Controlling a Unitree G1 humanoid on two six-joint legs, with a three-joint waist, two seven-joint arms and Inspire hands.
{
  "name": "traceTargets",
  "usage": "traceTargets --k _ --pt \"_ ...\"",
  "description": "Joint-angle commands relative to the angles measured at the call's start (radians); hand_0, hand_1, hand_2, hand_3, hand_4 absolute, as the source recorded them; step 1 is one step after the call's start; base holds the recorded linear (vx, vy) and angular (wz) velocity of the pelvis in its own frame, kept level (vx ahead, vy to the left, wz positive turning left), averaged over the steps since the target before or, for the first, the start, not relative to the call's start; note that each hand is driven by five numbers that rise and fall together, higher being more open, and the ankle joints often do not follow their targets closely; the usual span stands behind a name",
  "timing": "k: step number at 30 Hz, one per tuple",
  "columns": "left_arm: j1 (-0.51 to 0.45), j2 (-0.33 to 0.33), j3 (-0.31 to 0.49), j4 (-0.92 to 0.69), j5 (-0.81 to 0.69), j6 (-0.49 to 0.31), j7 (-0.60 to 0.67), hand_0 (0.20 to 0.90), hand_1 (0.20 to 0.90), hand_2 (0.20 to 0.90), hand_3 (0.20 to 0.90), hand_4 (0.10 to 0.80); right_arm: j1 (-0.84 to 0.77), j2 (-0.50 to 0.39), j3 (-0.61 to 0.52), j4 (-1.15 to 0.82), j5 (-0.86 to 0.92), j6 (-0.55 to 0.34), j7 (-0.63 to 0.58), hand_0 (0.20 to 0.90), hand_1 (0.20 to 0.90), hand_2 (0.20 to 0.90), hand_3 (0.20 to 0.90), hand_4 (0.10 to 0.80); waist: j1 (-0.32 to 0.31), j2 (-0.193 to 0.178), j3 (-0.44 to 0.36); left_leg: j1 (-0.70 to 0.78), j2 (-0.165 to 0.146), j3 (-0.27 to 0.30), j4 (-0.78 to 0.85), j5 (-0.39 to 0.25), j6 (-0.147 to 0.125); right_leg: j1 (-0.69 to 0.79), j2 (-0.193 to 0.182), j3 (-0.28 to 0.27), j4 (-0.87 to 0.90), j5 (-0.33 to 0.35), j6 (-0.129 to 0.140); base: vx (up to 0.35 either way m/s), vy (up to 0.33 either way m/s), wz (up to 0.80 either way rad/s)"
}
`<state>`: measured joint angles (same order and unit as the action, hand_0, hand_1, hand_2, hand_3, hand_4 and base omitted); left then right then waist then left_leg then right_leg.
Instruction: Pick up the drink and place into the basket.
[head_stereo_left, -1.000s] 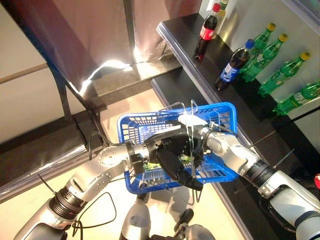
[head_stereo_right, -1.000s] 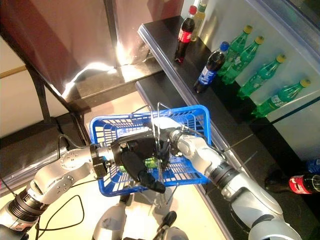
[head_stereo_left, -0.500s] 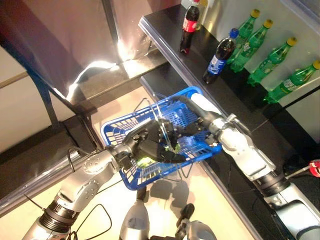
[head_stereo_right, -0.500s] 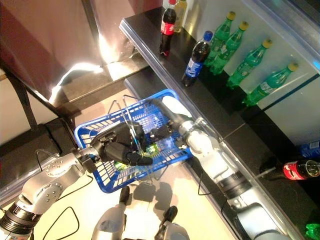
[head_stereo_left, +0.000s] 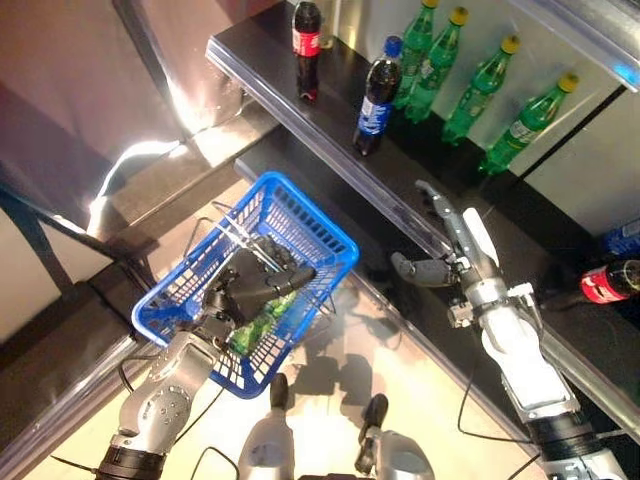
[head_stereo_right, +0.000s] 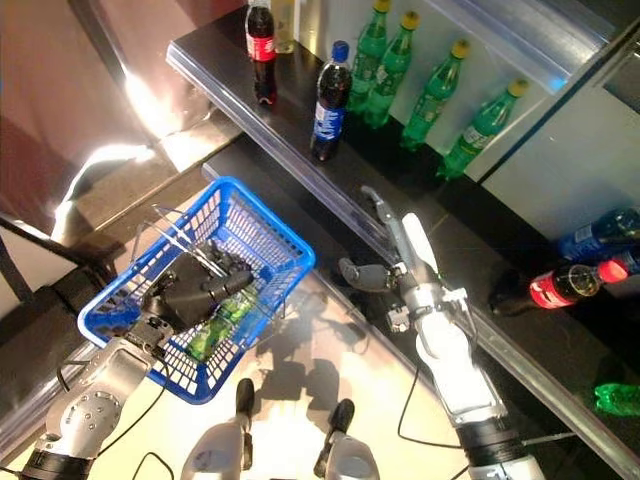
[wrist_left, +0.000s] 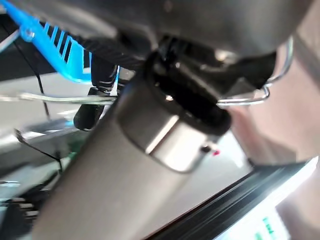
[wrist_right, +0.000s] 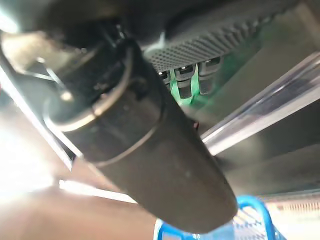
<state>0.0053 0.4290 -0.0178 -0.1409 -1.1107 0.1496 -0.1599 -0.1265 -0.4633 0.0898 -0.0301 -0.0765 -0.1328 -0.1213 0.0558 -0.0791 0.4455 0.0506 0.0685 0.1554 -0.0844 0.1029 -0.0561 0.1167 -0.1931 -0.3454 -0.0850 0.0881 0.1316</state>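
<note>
My left hand (head_stereo_left: 250, 285) is shut on the thin wire handles of the blue basket (head_stereo_left: 312, 210) and holds it up at the lower left. A green drink (head_stereo_left: 260, 322) lies inside the basket, partly hidden under the hand; it also shows in the right eye view (head_stereo_right: 230, 312). My right hand (head_stereo_left: 455, 262) is open and empty, fingers straight, to the right of the basket over the edge of the upper dark shelf. The basket's rim (wrist_left: 60, 47) and a wire handle (wrist_left: 260, 97) show in the left wrist view.
On the upper dark shelf stand a red-labelled cola bottle (head_stereo_left: 306, 35), a dark bottle with a blue label (head_stereo_left: 375, 95) and green bottles (head_stereo_left: 470, 80). Another red-labelled cola bottle (head_stereo_left: 608, 282) stands at the far right. Pale floor lies below the basket.
My right hand has come out of the basket and moved right to the shelf edge, open. The green drink stays in the basket. The camera has shifted and the basket now hangs lower left.
</note>
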Motion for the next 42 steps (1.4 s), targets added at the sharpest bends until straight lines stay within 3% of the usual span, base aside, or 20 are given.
traceTargets --k 1,9,17,21,27,42 --pt "-0.09 -0.111 0.05 -0.096 -0.155 -0.258 -0.148 0.3 0.3 0.3 0.2 0.1 0.13 -0.01 -0.035 0.024 0.067 -0.166 -0.113 0.9 0.9 0.9 0.9 0.8 -0.052 0.056 -0.403 0.023 0.038 0.027 -0.003 -0.063 -0.024 0.008 -0.033 0.027 -0.002 0.001 0.06 -0.002 -0.019 -0.05" --pt "-0.003 -0.127 0.127 0.08 -0.115 -0.263 -0.184 0.3 0.3 0.3 0.2 0.1 0.26 0.056 -0.167 0.127 0.169 -0.227 -0.178 0.9 0.9 0.9 0.9 0.8 -0.115 0.057 -0.402 0.05 0.035 0.066 -0.003 -0.091 -0.013 -0.016 -0.024 0.103 -0.002 0.007 0.058 0.009 -0.013 -0.28" --pt "0.018 -0.147 0.235 0.457 -0.043 -0.253 -0.228 0.3 0.3 0.3 0.2 0.1 0.287 0.136 -0.255 0.384 0.317 -0.25 -0.147 0.9 0.9 0.9 0.9 0.8 -0.167 0.063 -0.401 0.073 0.04 0.117 -0.003 -0.107 -0.013 -0.039 -0.02 0.157 -0.002 0.016 0.061 0.007 0.003 -0.34" --pt "-0.02 -0.141 0.227 0.672 -0.009 -0.255 -0.185 0.3 0.3 0.3 0.2 0.1 0.265 0.145 -0.253 0.538 0.366 -0.22 -0.169 0.9 0.9 0.9 0.9 0.8 -0.183 0.067 -0.404 0.083 0.048 0.136 -0.003 -0.113 -0.018 -0.042 -0.016 0.171 -0.002 0.017 0.061 0.018 -0.004 -0.23" --pt "-0.036 -0.142 0.212 0.941 0.018 -0.272 -0.168 0.3 0.3 0.3 0.2 0.1 0.246 0.152 -0.256 0.79 0.438 -0.23 -0.107 0.9 0.9 0.9 0.9 0.8 -0.191 0.068 -0.41 0.091 0.056 0.155 -0.003 -0.115 -0.021 -0.041 -0.01 0.174 -0.002 0.013 0.055 0.019 -0.026 -0.1" --pt "-0.045 -0.131 0.197 1.328 0.129 -0.257 -0.189 0.3 0.3 0.3 0.2 0.1 0.179 0.141 -0.213 1.2 0.437 -0.222 0.02 0.9 0.9 0.9 0.9 0.8 -0.186 0.07 -0.413 0.107 0.061 0.169 -0.003 -0.126 -0.016 -0.024 0.003 0.167 -0.002 -0.009 0.043 0.004 -0.003 -0.06"
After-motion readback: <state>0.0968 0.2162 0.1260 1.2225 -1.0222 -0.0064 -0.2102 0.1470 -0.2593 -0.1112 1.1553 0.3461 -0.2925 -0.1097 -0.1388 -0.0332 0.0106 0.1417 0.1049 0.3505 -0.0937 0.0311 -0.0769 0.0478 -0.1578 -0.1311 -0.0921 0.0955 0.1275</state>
